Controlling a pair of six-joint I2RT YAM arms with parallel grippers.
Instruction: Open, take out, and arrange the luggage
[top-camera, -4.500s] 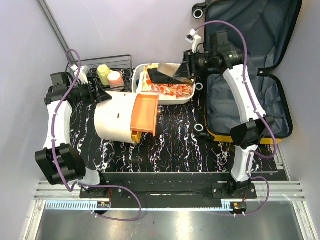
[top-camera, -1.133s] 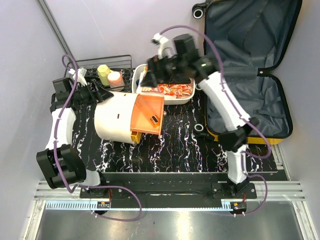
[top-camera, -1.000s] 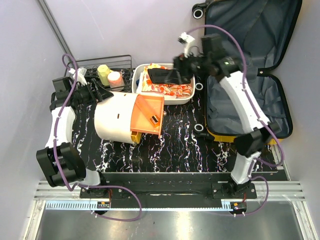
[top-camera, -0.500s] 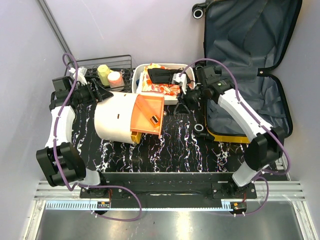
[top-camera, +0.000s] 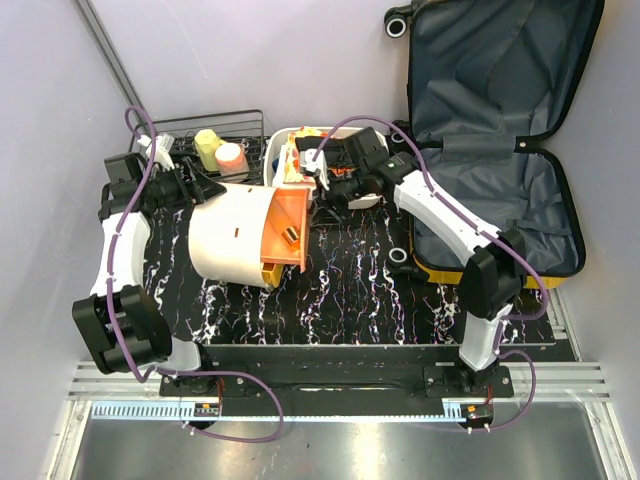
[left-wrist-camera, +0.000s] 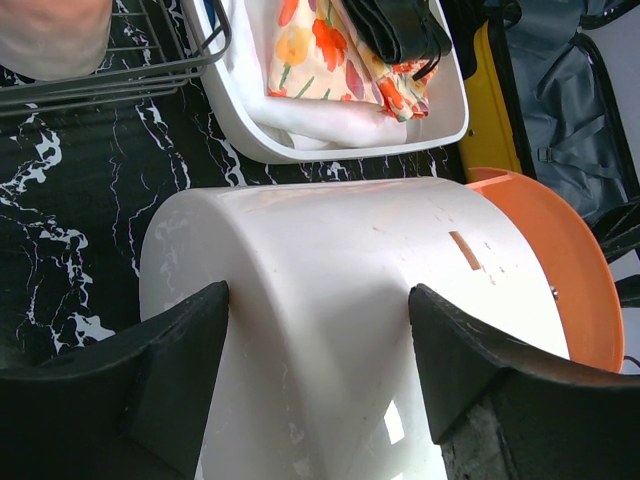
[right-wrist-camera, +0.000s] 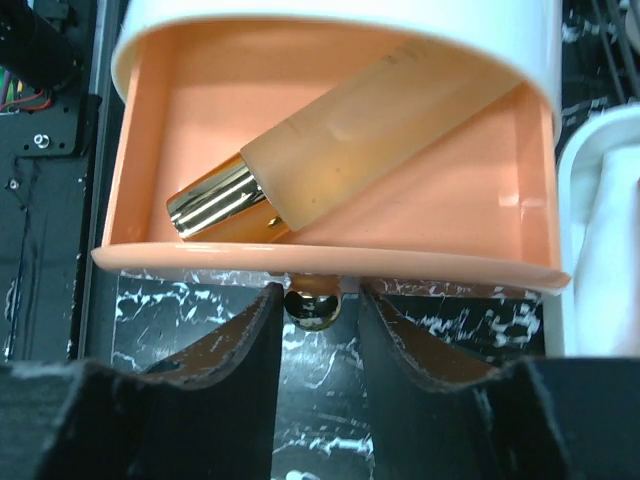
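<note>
Black marbled tabletop (top-camera: 360, 280) carries the luggage (top-camera: 500, 190) at the far right, lid thrown back so its lining is reachable. My left gripper (left-wrist-camera: 315, 330) clamps the tipped cream round container (top-camera: 228, 240) to steady it. My right gripper (right-wrist-camera: 316, 310) closely flanks the gold knob (right-wrist-camera: 312, 306) of its orange drawer (right-wrist-camera: 480, 200), though whether it pinches I cannot tell.

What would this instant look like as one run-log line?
luggage: open | left gripper: clamps cream container | right gripper: straddles knob of orange drawer | tube: in drawer
</note>
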